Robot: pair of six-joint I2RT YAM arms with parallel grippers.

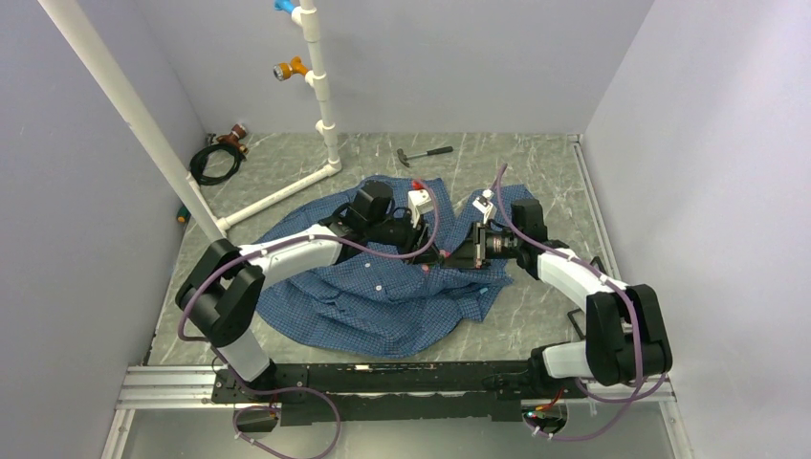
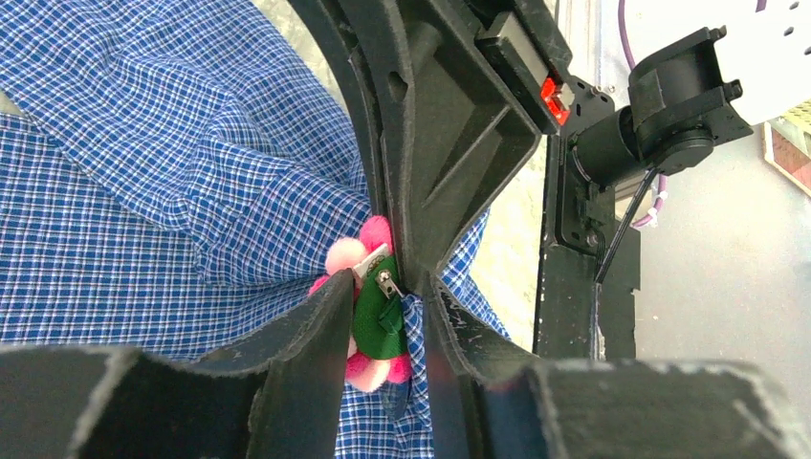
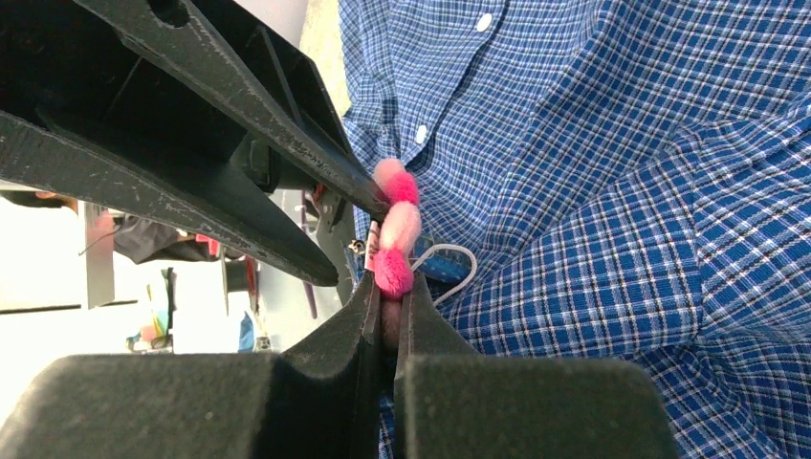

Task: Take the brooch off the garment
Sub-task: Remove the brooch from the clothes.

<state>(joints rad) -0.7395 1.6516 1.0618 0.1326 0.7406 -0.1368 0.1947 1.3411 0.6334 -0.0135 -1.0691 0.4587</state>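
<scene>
The garment (image 1: 383, 296), a blue checked shirt, lies crumpled mid-table. Both grippers meet over its right part. In the left wrist view the brooch (image 2: 378, 311) shows its green back, metal pin and pink puffs. It sits with a fold of shirt between the fingers of my left gripper (image 2: 387, 287), which are part open around it. My right gripper (image 3: 393, 285) is shut on the brooch's pink rim (image 3: 397, 225). In the right wrist view the left gripper (image 3: 359, 239) reaches in from the upper left. The brooch is still at the fabric.
A white pipe frame (image 1: 320, 86) stands at the back left, with a black cable coil (image 1: 215, 163) beside it. A small hammer (image 1: 421, 155) lies behind the shirt. A white cord loop (image 3: 449, 253) lies on the shirt by the brooch. Walls close in both sides.
</scene>
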